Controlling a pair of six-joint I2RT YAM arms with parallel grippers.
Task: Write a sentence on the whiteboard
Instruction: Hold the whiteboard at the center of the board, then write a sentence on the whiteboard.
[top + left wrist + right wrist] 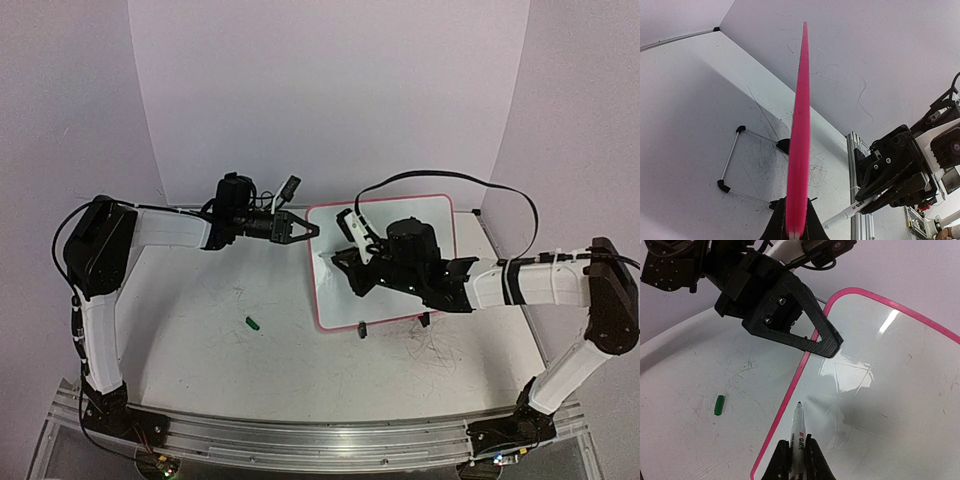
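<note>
The whiteboard (395, 215) is glossy white with a pink rim (800, 125) and stands tilted on the table. My left gripper (312, 230) is shut on the board's upper left edge (795, 227). The right gripper (352, 262) hovers over the board's left part, shut on a white marker (799, 432) whose uncapped tip (799, 404) is just inside the pink rim. That marker (852, 211) also shows from the left wrist. No sentence shows on the board face (890, 390) in view.
A green marker cap (253, 322) lies on the scuffed tabletop (200, 330) left of the board (719, 405). A wire stand with black feet (732, 162) sits under the board. The aluminium rail (300, 440) runs along the near edge.
</note>
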